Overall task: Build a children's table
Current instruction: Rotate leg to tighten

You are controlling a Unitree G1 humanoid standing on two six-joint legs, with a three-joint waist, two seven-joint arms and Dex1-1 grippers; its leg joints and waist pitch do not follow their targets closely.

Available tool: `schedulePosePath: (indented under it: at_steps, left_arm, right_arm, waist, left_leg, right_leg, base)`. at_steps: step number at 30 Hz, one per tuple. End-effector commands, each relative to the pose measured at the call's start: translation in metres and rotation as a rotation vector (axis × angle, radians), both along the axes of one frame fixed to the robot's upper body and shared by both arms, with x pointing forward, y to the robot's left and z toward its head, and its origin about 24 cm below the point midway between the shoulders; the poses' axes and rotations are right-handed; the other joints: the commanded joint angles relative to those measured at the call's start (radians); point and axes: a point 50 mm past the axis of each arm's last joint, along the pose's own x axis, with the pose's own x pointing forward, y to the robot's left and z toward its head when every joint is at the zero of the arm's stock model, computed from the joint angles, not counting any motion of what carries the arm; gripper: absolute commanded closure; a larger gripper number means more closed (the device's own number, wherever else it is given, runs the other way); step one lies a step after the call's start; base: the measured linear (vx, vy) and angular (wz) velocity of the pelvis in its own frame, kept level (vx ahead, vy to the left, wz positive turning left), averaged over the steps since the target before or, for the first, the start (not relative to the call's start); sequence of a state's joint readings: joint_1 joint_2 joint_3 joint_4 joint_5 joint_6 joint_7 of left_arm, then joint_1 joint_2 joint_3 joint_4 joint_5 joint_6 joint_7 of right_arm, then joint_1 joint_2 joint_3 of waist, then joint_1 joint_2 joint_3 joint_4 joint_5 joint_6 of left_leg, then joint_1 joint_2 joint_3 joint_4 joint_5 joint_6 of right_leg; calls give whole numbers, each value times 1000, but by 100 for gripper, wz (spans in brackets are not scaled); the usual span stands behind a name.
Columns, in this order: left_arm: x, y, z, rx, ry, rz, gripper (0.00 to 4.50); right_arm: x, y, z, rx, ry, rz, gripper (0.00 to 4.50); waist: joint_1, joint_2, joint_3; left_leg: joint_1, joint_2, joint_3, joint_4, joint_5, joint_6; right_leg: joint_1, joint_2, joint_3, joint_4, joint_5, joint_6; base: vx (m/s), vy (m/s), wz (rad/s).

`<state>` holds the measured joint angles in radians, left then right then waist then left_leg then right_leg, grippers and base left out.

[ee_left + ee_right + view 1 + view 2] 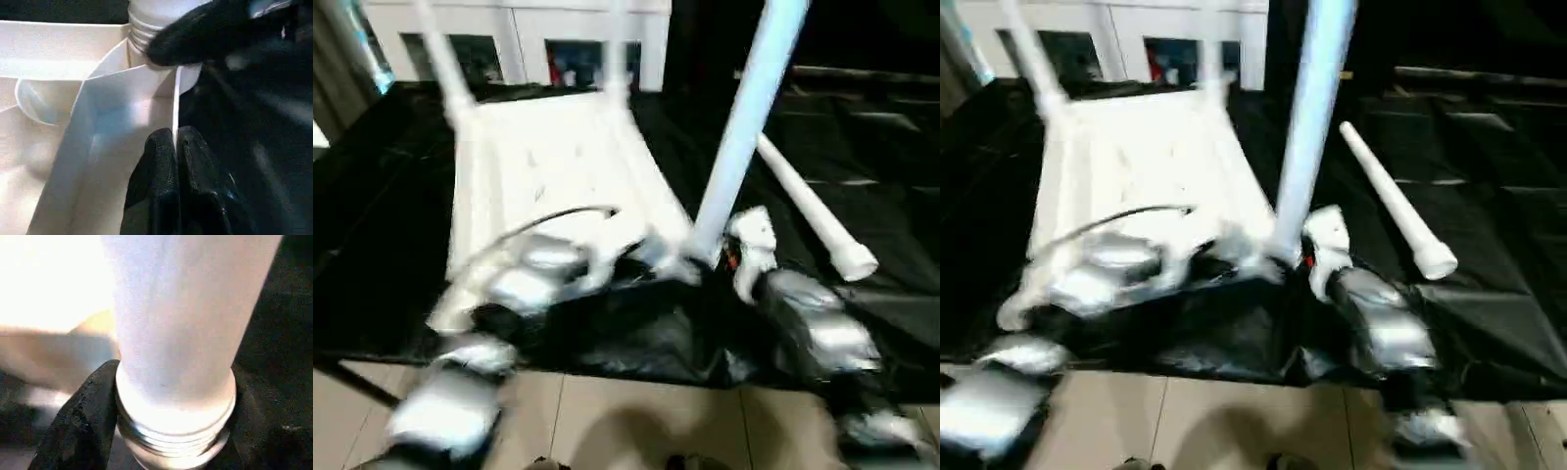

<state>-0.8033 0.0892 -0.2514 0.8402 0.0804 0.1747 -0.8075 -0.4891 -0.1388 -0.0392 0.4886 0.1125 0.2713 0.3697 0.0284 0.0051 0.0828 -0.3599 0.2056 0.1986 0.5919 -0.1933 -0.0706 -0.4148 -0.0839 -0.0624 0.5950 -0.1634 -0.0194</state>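
The children's table [558, 166] lies upside down on a black sheet [391, 225] spread over a larger table, its white plastic top flat with the ribbed underside up, legs standing at the two far corners and at the near right one. A fourth leg [813, 211] lies loose on the sheet to the right, well apart from the top. The near right leg [181, 333] is a smooth, glossy tapered tube ending in a ridged, threaded collar, and the right claw [171, 431] has a black finger on either side of that collar, though whether it is pinching it firmly I cannot tell. The left claw [176, 161] is closed on the thin upright rim wall of the top, just beside the corner socket. Hollow moulded plastic like this should be light and fairly stiff, but the slick surface looks likely to slip under a twist, so the ridged collar near the base is the better place to hold than the bare tube higher up. The thin rim may flex if squeezed hard; the thicker rounded corner would probably brace the top more securely.
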Motion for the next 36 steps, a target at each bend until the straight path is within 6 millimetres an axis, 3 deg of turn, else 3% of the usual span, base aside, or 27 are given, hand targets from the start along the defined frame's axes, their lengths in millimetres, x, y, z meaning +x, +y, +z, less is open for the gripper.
schedulePosePath:
  at_steps: [1, 3, 4, 5, 6, 7, 11, 17, 18, 19, 20, 21, 22, 23, 24, 25, 26, 27, 28, 29, 30, 32, 33, 34, 36]
  left_arm:
    - [6, -15, 9, -45, -34, 93, 450]
    - [5, -29, 11, -62, -37, 110, 450]
    - [2, -37, 12, -72, -36, 85, 450]
    - [1, -39, 11, -74, -34, 74, 450]
    - [1, -41, 11, -75, -34, 67, 450]
    - [0, -41, 11, -70, -38, 57, 450]
    - [1, -38, 9, -60, -41, 54, 450]
    - [21, -17, 16, -21, -104, 231, 450]
    - [24, -15, 18, -22, -122, 264, 450]
    - [27, -14, 21, -27, -133, 290, 450]
    - [29, -13, 23, -32, -147, 312, 450]
    - [33, -13, 29, -45, -179, 345, 450]
    - [33, -12, 30, -48, -183, 352, 450]
    - [35, -13, 32, -55, -195, 366, 450]
    - [37, -13, 36, -66, -220, 379, 450]
    - [39, -14, 41, -83, -246, 398, 450]
    - [41, -14, 44, -102, -261, 415, 450]
    - [42, -15, 48, -129, -274, 415, 405]
    - [42, -15, 48, -129, -274, 415, 405]
    - [43, -14, 53, -144, -299, 403, 405]
    - [45, -10, 59, -173, -325, 405, 393]
    - [48, -5, 66, -208, -350, 431, 374]
    - [50, -3, 70, -216, -372, 445, 355]
    - [50, 0, 72, -212, -391, 448, 355]
    - [54, 12, 81, -197, -454, 463, 336]
  right_arm:
    - [-8, 11, -28, 25, 148, -52, 176]
    - [-4, 22, -26, 23, 146, -60, 176]
    - [-3, 31, -23, 23, 116, -22, 176]
    - [-4, 32, -21, 25, 103, -13, 176]
    - [-4, 33, -20, 26, 96, -8, 120]
    - [-4, 33, -19, 29, 90, -10, 120]
    - [-2, 27, -17, -14, 57, -33, 86]
    - [-3, -4, 1, -43, -59, -152, 86]
    - [-4, -6, 2, -43, -64, -158, 86]
    - [-5, -7, 1, -45, -63, -157, 86]
    - [-6, -7, 0, -51, -63, -155, 86]
    - [-8, -8, -1, -57, -63, -160, 86]
    - [-8, -8, -1, -58, -63, -162, 86]
    - [-8, -8, -2, -60, -61, -167, 86]
    - [-9, -7, -2, -61, -62, -169, 86]
    - [-10, -6, -2, -61, -63, -167, 86]
    - [-10, -5, -2, -60, -64, -165, 86]
    - [-11, -3, -2, -61, -66, -153, 73]
    - [-11, -3, -2, -61, -66, -153, 73]
    - [-12, 1, -1, -61, -72, -133, 73]
    - [-12, 5, 0, -62, -79, -110, 73]
    - [-13, 8, 0, -63, -83, -89, 73]
    - [-13, 10, 1, -62, -85, -79, 73]
    - [-13, 11, 1, -62, -85, -71, 73]
    - [-10, 18, 2, -54, -81, -35, 73]
  waist:
    - [3, 4, -66]
    - [1, -3, -70]
    - [1, 1, -70]
    - [3, -1, -71]
    - [4, -2, -72]
    - [4, -2, -73]
    - [3, 2, -70]
    - [5, 1, -68]
    - [6, 1, -72]
    - [0, 5, -77]
    - [-2, 10, -77]
    - [-10, 2, -76]
    - [-9, 10, -78]
    - [-15, 4, -82]
    - [-17, 11, -90]
    - [-17, 11, -93]
    - [-18, 11, -97]
    - [-15, 14, -97]
    - [-15, 14, -97]
    - [-14, 15, -99]
    - [-11, 19, -96]
    - [-8, 22, -93]
    - [-5, 19, -86]
    - [-5, 19, -86]
    - [-2, 19, -77]
  left_leg:
    - [10, 15, -13, -72, -200, 21]
    - [10, 13, -11, -70, -200, 27]
    - [8, 12, -11, -69, -197, 35]
    - [5, 12, -11, -69, -186, 46]
    - [5, 12, -11, -69, -181, 51]
    - [4, 12, -11, -68, -169, 58]
    - [3, 13, -12, -70, -181, 65]
    - [10, 11, -11, -73, -219, 55]
    - [7, 11, -13, -71, -203, 57]
    - [-13, 10, -21, -70, -158, 61]
    - [-17, 11, -23, -72, -142, 63]
    - [-21, 8, -21, -69, -141, 70]
    - [-19, 5, -20, -65, -137, 73]
    - [-18, 3, -18, -59, -120, 85]
    - [-24, -1, -20, -52, -59, 105]
    - [-22, 1, -19, -50, -34, 118]
    - [-25, -3, -17, -39, 38, 176]
    - [-24, -4, -16, -35, 59, 211]
    - [-24, -4, -16, -35, 59, 211]
    - [-24, -3, -16, -32, 77, 238]
    - [-24, -2, -15, -30, 75, 260]
    - [-19, 6, -14, -32, 50, 267]
    - [-17, 10, -13, -37, 4, 247]
    - [-17, 10, -13, -37, 4, 247]
    - [-14, 12, -11, -44, -65, 202]
  right_leg:
    - [48, -53, 40, -86, -344, -194]
    - [51, -49, 38, -87, -314, -194]
    - [51, -49, 39, -85, -291, -198]
    - [54, -49, 38, -83, -270, -198]
    - [54, -49, 38, -82, -259, -200]
    - [56, -49, 38, -79, -235, -206]
    - [56, -50, 37, -80, -239, -214]
    - [50, -47, 37, -91, -309, -176]
    - [53, -47, 38, -86, -278, -175]
    - [69, -49, 33, -72, -222, -176]
    - [70, -50, 31, -72, -203, -178]
    - [68, -47, 27, -74, -194, -183]
    - [67, -48, 28, -75, -188, -188]
    - [67, -49, 31, -72, -143, -209]
    - [73, -47, 33, -56, -38, -233]
    - [70, -45, 33, -51, 19, -250]
    - [69, -42, 33, -34, 180, -291]
    - [67, -42, 31, -31, 226, -308]
    - [67, -42, 31, -31, 226, -308]
    - [67, -43, 31, -25, 255, -320]
    - [64, -44, 30, -28, 251, -331]
    - [58, -44, 28, -31, 204, -338]
    - [57, -44, 28, -39, 113, -329]
    - [57, -44, 28, -39, 113, -329]
    - [55, -44, 29, -50, -7, -307]
  base:
    - [0, 0, 0]
    - [0, 0, 0]
    - [0, 0, 0]
    - [0, 0, 0]
    - [0, 0, 0]
    - [0, 0, 0]
    - [0, 0, 0]
    - [0, 0, 0]
    - [0, 0, 0]
    - [0, 0, 0]
    - [0, 0, 0]
    - [0, 0, 0]
    - [0, 0, 0]
    - [0, 0, 0]
    - [0, 0, 0]
    - [0, 0, 0]
    - [0, 0, 0]
    - [0, 0, 0]
    - [0, 0, 0]
    - [0, 0, 0]
    - [0, 0, 0]
    - [0, 0, 0]
    - [0, 0, 0]
    - [0, 0, 0]
    - [0, 0, 0]
